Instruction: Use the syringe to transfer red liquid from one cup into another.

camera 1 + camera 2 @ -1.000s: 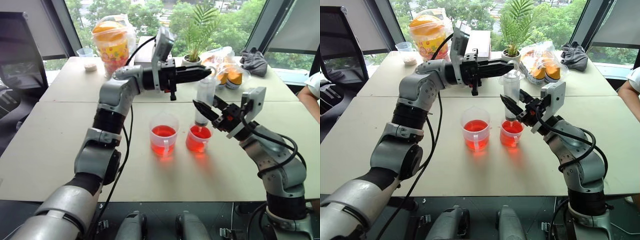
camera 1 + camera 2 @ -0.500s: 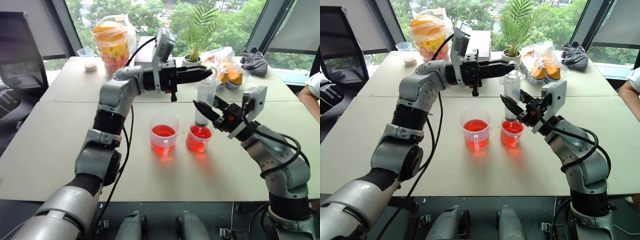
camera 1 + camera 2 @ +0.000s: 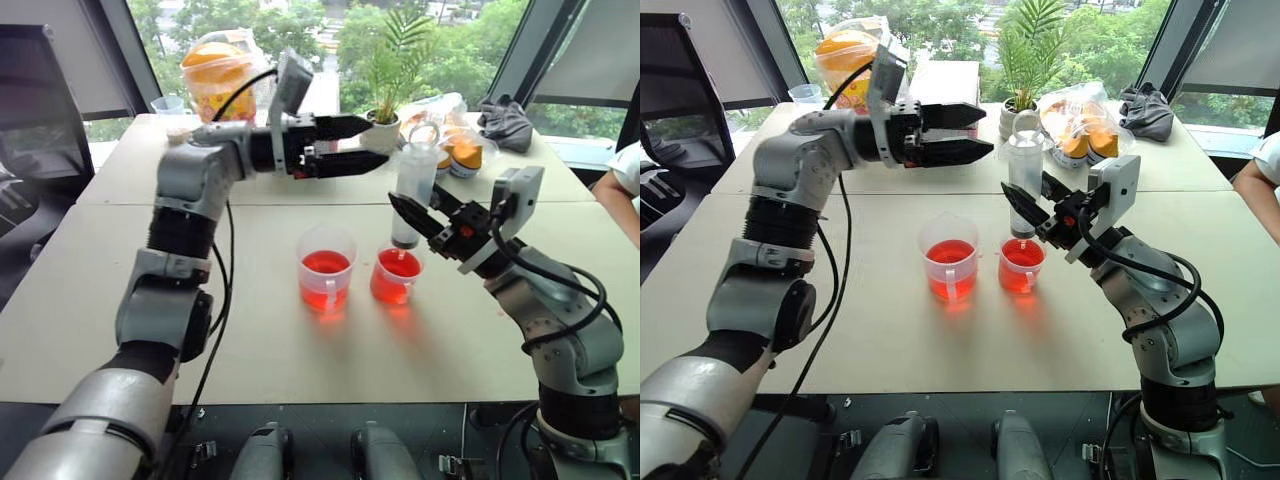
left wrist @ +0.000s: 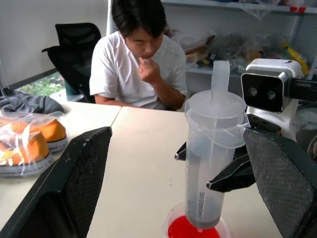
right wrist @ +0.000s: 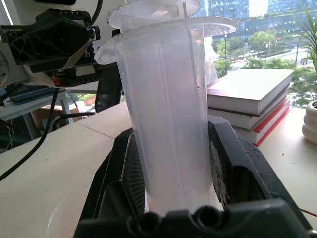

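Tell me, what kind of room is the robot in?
Probably an office or lab workroom: pale work tables by big windows, a black office chair, stacked books, and cluttered shelves behind a seated person.

head stereo looks down over table; wrist views close on syringe.

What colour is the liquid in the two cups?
Translucent red-orange, in both the taller cup and the shorter cup; the right eye view shows it best.

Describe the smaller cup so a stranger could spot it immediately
On the near beige table two clear cups of red liquid stand side by side. The smaller cup is the shorter one, directly beneath the syringe held upright by the right gripper.
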